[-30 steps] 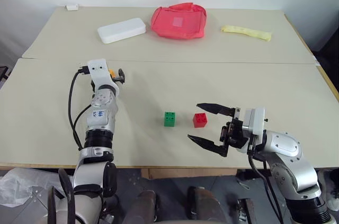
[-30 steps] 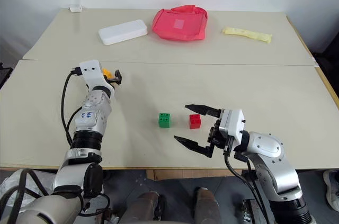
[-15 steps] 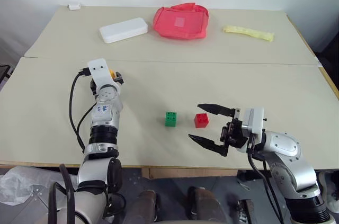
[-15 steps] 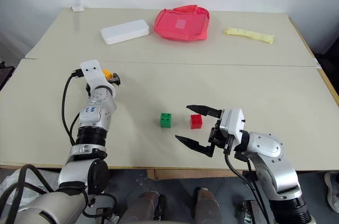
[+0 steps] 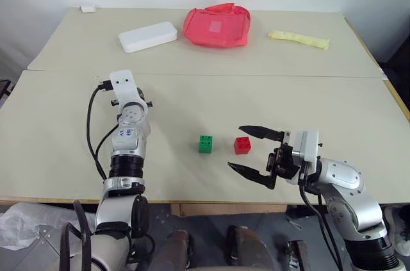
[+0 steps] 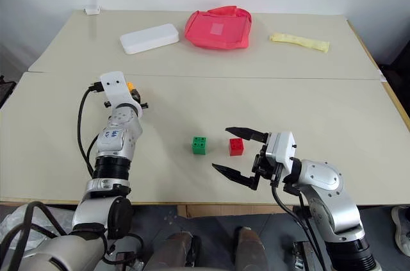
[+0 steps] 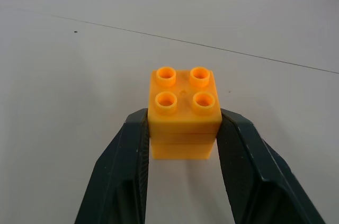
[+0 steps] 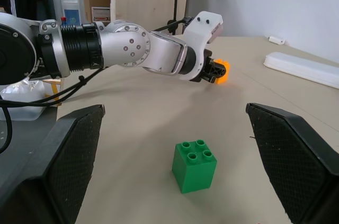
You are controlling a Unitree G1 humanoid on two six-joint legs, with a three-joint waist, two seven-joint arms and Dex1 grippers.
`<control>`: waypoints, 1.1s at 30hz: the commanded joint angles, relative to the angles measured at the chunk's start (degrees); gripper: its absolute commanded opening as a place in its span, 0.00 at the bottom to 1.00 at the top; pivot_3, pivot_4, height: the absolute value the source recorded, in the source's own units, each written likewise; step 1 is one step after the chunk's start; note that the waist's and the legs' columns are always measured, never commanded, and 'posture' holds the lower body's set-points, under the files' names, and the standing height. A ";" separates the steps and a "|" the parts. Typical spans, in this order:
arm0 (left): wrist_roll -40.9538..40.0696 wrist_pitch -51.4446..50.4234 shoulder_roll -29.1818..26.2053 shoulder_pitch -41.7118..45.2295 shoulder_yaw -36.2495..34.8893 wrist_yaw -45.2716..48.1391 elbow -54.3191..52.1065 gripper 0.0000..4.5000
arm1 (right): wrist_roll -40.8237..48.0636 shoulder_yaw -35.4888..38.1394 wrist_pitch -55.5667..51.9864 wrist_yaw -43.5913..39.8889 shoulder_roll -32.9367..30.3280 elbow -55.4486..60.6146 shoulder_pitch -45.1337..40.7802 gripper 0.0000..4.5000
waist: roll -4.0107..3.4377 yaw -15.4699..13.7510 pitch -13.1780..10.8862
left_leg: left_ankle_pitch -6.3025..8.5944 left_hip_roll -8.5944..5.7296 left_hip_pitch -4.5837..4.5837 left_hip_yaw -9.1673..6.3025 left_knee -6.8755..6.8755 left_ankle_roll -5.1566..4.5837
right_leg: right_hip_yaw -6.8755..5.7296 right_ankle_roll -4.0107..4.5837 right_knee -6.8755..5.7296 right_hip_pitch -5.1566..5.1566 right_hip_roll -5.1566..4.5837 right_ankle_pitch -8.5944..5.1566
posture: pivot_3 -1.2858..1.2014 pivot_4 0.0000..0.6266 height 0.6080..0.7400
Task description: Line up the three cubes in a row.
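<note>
i'm seeing my left end effector (image 7: 183,144) clamping the orange-yellow cube (image 7: 184,112) toward the desk's (image 5: 269,101) left edge, my right end effector (image 5: 251,151) gaping just beside the red cube (image 5: 242,145) and green cube (image 5: 205,143) toward the near edge.

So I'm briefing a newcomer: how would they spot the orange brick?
On the near table, follow the left arm to the left gripper. The orange brick sits clamped between its fingers, far left of the green brick and red brick lying free mid-table.
</note>
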State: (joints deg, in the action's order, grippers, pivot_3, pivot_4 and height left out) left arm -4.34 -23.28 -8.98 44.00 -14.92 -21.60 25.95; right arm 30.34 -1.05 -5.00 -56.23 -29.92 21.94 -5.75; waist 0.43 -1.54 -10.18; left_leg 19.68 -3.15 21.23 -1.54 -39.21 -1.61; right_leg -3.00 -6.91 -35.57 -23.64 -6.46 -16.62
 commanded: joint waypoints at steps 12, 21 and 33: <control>-17.21 20.64 -30.43 -7.87 9.34 97.92 2.87 0.32 | 2.44 5.90 0.27 -2.52 -4.42 1.39 3.00 1.00 | -0.06 0.60 0.00 | -0.01 0.08 -0.01 0.03 0.08 0.02 | -0.03 0.05 0.16 0.05 -0.02 -0.02 | 0.52 0.24 1.00; -11.56 36.87 -30.02 -1.42 17.67 114.02 16.78 0.32 | 3.77 10.51 -0.57 -3.02 -7.62 3.73 7.98 1.00 | -0.05 0.09 -0.01 | -0.04 -0.08 0.02 -0.11 0.02 -0.21 | -0.03 0.00 0.09 0.15 -0.07 0.00 | 0.52 0.24 1.00; -10.61 45.26 -25.23 5.39 24.28 114.10 28.96 0.32 | 4.88 11.73 -3.02 -0.82 -8.39 9.41 12.73 1.00 | -0.03 0.13 -0.02 | -0.04 -0.06 0.04 -0.03 0.01 -0.25 | -0.05 -0.01 0.04 0.11 -0.03 0.01 | 0.52 0.24 1.00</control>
State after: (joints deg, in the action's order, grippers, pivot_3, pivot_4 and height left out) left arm -14.19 21.23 -33.75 48.40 8.53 86.08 54.99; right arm 34.00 9.29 -7.90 -57.27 -37.61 28.68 6.55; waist 0.39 -1.41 -10.19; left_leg 19.64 -3.21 21.27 -1.56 -39.20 -1.86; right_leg -3.04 -6.92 -35.54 -23.54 -6.49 -16.61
